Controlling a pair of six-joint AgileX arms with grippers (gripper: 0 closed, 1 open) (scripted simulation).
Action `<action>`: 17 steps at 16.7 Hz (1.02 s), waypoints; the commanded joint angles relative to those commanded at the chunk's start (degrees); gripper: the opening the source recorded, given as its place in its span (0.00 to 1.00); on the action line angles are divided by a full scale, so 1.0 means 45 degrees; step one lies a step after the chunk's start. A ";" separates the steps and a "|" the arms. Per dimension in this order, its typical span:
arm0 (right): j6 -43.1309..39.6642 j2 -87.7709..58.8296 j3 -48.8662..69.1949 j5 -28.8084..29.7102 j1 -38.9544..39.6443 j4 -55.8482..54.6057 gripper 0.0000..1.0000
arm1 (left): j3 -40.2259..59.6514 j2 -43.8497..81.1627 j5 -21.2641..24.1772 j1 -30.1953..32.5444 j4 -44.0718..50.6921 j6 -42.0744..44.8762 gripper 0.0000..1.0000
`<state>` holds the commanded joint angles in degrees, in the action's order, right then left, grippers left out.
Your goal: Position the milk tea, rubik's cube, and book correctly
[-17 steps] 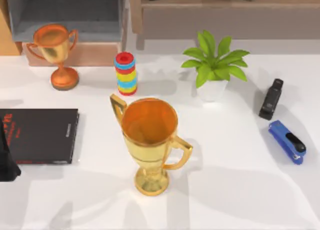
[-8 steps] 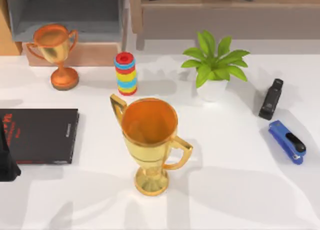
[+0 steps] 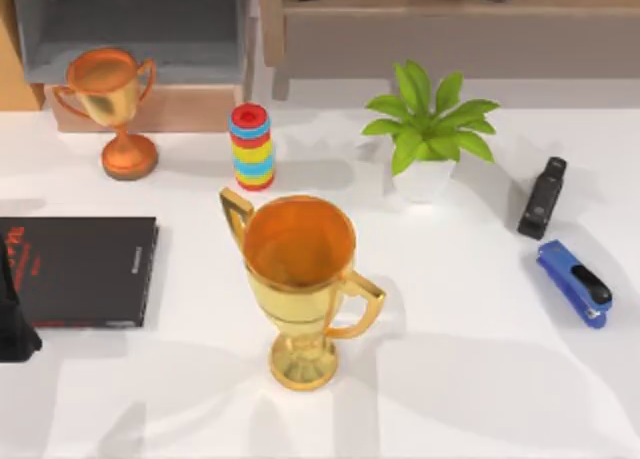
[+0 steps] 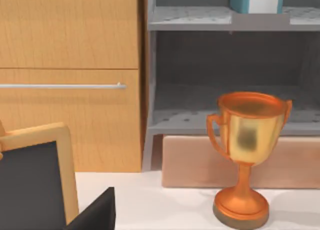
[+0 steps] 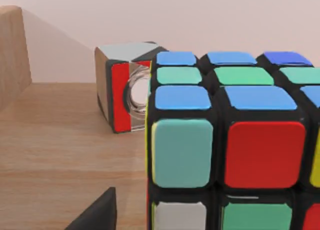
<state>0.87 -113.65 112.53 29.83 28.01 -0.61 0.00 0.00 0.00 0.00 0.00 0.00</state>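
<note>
Cube [image 5: 235,140] up close
It is sitting on a wooden shelf [image 5: 60,155], a small red-sided block [image 5: 117,92] standing just behind.

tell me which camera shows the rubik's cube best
The right wrist view: the rubik's cube sits close up on a wooden surface, its blue, green, teal and red squares plain to read. The top view gives the table with the gold trophy, and the left wrist view an orange trophy by grey shelves, with no cube visible.

Office desk: staplers [image 3: 573,282], shelves [image 4: 230,19]
</note>
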 joint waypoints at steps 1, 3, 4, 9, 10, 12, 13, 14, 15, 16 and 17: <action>-0.0002 0.0242 -0.0242 -0.0067 -0.0066 0.0004 1.00 | 0.0000 0.0000 0.0000 0.0000 0.0000 0.0000 1.00; -0.0007 0.1116 -0.1106 -0.0302 -0.0283 0.0006 1.00 | 0.0000 0.0000 0.0000 0.0000 0.0000 0.0000 1.00; -0.0010 0.1745 -0.1721 -0.0465 -0.0431 0.0006 1.00 | 0.0000 0.0000 0.0000 0.0000 0.0000 0.0000 1.00; -0.0038 0.6401 -0.6311 -0.1623 -0.1528 0.0037 1.00 | 0.0000 0.0000 0.0000 0.0000 0.0000 0.0000 1.00; -0.0046 0.7548 -0.7472 -0.1914 -0.1808 0.0046 1.00 | 0.0000 0.0000 0.0000 0.0000 0.0000 0.0000 1.00; -0.0063 1.0002 -0.9936 -0.2540 -0.2398 0.0060 1.00 | 0.0000 0.0000 0.0000 0.0000 0.0000 0.0000 1.00; -0.0072 1.1296 -1.1211 -0.2869 -0.2705 0.0066 1.00 | 0.0000 0.0000 0.0000 0.0000 0.0000 0.0000 1.00; -0.0081 1.2621 -1.2502 -0.3204 -0.3018 0.0072 1.00 | 0.0000 0.0000 0.0000 0.0000 0.0000 0.0000 1.00; -0.0092 1.3959 -1.3802 -0.3543 -0.3335 0.0078 1.00 | 0.0000 0.0000 0.0000 0.0000 0.0000 0.0000 1.00; -0.0102 1.5289 -1.5101 -0.3882 -0.3651 0.0084 1.00 | 0.0000 0.0000 0.0000 0.0000 0.0000 0.0000 1.00; -0.0113 1.6594 -1.6387 -0.4216 -0.3964 0.0090 1.00 | 0.0000 0.0000 0.0000 0.0000 0.0000 0.0000 1.00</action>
<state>0.37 -38.98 38.79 10.86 10.18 -0.21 0.00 0.00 0.00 0.00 0.00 0.00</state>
